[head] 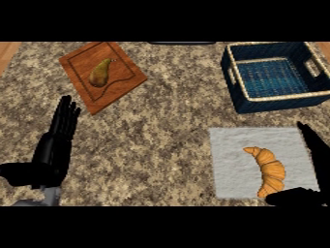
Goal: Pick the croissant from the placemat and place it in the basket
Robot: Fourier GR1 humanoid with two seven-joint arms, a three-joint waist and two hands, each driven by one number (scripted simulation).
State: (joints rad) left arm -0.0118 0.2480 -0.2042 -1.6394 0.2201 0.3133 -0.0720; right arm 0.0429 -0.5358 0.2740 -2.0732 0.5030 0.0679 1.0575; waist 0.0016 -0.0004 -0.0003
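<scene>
- Speckled granite tabletop [167, 121] across the whole head view, with strips of pale wood at the far left and far right edges.
- Golden-brown croissant [267, 170] lying on a white placemat [232, 164] at lower right, curved like a crescent with its bulge toward the right, thin tip up and left, thick end down near the placemat's lower edge.
- Dark blue woven basket [242, 94] with a tan rim at upper right, set apart from the placemat and beyond it; blue mesh floor visible inside, cut-out handles on its left and right walls.
- Right hand [324, 162] at the lower right corner, over the right edge of the placemat, just beside the croissant; fingers straight and pointing up the view, thumb [292, 197] stretched out leftward under the croissant's lower end; nothing held, fingers apart from thumb, no clear contact with the pastry.
- Left hand [53, 150] at lower left, resting flat over the tabletop, fingers straight and together pointing away, thumb out to the left, holding nothing.
- Wooden cutting board [121, 82] at upper left, turned at an angle, carrying a brownish-green pear [101, 72].
- Dark object [182, 43] at the top edge, mostly cut off, not identifiable.
</scene>
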